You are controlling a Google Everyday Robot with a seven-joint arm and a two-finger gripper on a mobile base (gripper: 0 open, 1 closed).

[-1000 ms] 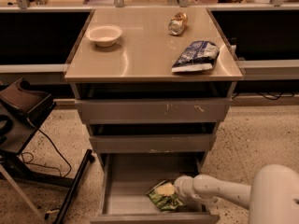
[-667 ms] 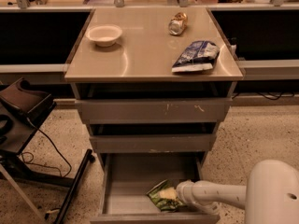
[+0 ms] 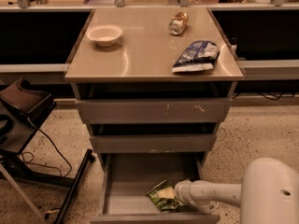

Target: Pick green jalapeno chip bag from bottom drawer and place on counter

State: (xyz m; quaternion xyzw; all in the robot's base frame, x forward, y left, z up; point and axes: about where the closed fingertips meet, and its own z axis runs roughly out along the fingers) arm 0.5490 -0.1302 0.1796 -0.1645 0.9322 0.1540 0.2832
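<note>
End effector (image 3: 178, 196) sits beside green jalapeno chip bag (image 3: 161, 199) (inside bottom drawer (image 3: 125, 192)).

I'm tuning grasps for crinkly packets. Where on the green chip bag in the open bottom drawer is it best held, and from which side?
Probably its right edge, from the right and above. The green jalapeno chip bag lies crumpled on the bottom drawer floor near the front, so that wrinkled edge suits a pinch. The end effector sits at that side, inside the drawer.

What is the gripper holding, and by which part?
Cannot tell. The gripper is in the bottom drawer at the green jalapeno chip bag; the arm hides any hold.
</note>
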